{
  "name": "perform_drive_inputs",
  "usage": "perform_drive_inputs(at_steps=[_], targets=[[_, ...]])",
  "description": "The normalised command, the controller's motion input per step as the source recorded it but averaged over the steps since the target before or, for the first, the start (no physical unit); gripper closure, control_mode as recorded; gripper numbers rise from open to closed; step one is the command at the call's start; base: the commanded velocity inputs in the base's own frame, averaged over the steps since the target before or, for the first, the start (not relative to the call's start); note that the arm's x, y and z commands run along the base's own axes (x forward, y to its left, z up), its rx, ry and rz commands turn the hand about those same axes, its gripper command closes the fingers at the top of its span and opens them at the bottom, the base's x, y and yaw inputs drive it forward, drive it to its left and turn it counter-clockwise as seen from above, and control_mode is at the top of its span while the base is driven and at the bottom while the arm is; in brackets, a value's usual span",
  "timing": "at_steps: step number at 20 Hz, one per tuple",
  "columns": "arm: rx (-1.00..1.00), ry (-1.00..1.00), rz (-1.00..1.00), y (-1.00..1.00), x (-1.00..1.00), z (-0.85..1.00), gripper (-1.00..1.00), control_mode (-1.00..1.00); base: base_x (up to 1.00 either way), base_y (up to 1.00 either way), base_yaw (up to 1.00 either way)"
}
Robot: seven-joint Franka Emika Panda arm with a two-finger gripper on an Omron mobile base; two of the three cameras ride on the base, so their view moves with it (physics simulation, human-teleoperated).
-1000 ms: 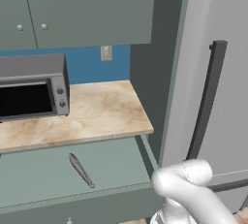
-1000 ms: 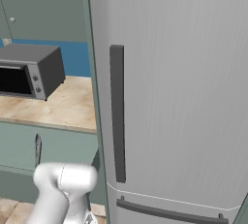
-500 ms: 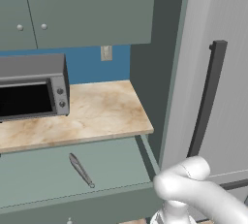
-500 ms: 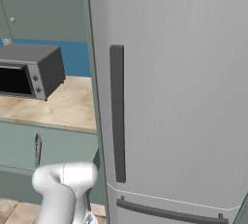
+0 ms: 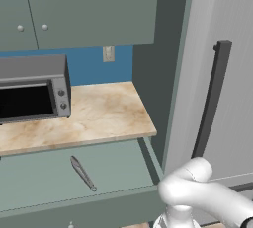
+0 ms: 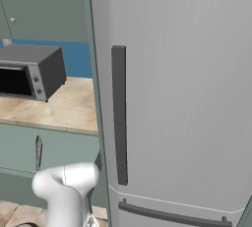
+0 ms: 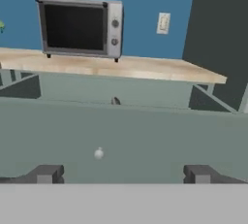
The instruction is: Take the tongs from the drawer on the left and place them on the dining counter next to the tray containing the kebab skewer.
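Since the earlier frame, only the arm's elbow shifts slightly. Gripper [image 7: 121, 173] is released (fingers spread wide) before the knob [image 7: 99, 153]. Tongs [image 5: 82, 172] lie inside the open drawer [image 5: 123, 170].

A tall grey fridge [image 6: 187, 88] with a dark upright handle [image 6: 118, 113] stands at the right. Left of it, a toaster oven [image 6: 30, 71] sits on the beige worktop [image 6: 69, 108]. Below, the tongs [image 6: 38, 152] lie in the open drawer [image 6: 64, 150].
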Motion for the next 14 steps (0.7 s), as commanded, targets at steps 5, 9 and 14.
perform_drive_inputs(at_steps=[5,9,14], targets=[[0.05,-0.02,-0.05,-0.10,0.00,1.00,-1.00,-1.00,0.00,0.00,0.00],[0.07,0.00,-0.08,-0.27,-0.16,1.00,-1.00,-1.00,0.00,0.00,0.00],[0.04,0.09,-0.11,-0.31,-0.11,1.00,-1.00,-1.00,0.00,0.00,0.00]])
